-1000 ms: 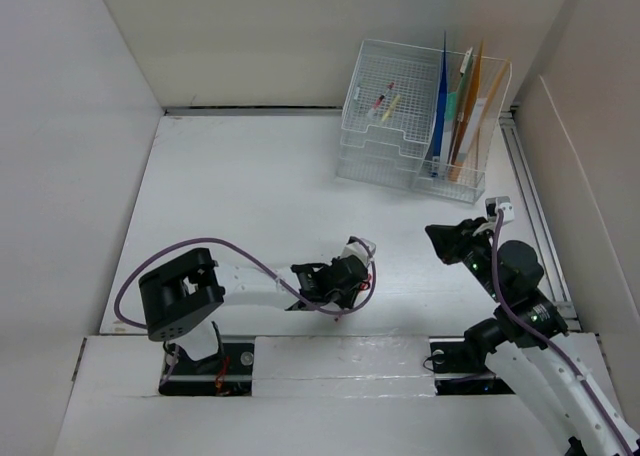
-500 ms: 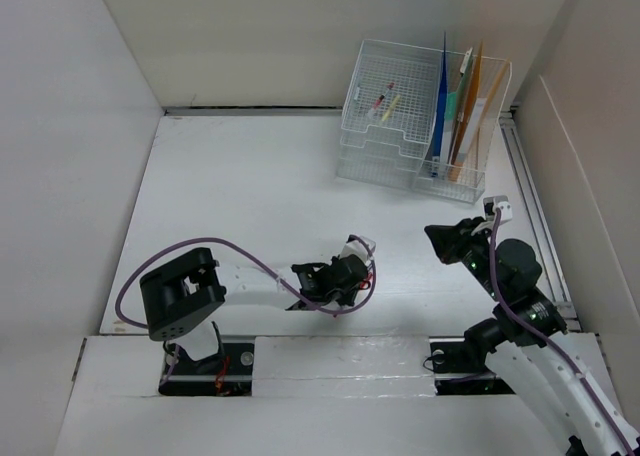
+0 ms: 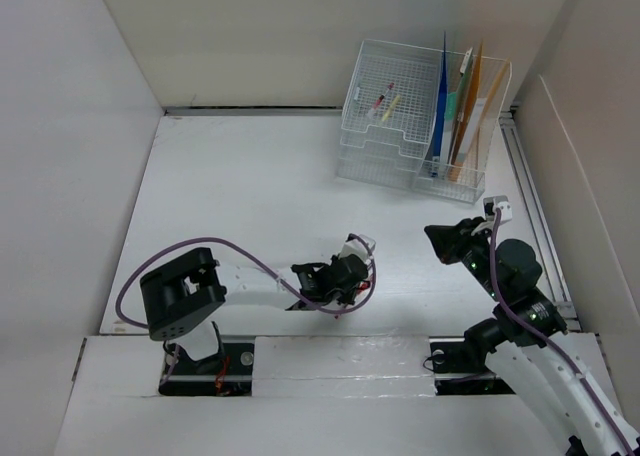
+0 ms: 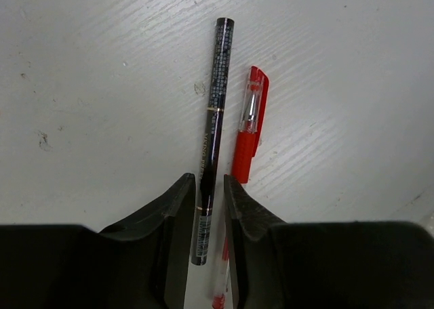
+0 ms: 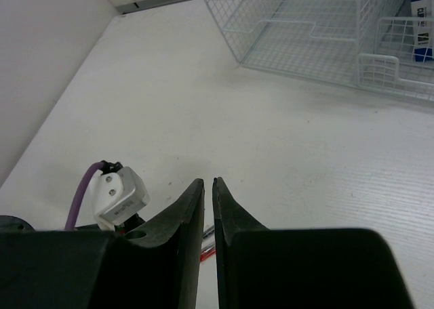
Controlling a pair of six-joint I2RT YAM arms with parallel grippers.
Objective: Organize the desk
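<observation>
The dark pen (image 4: 213, 112), between the closing jaws of the left gripper (image 4: 207, 181), is best lifted straight off the desk (image 4: 102, 85), clear of the red pen (image 4: 248, 136); the right gripper (image 5: 208, 182) is closed on nothing.

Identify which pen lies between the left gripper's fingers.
The dark pen lies there; the red pen lies alongside it, off to one side.
</observation>
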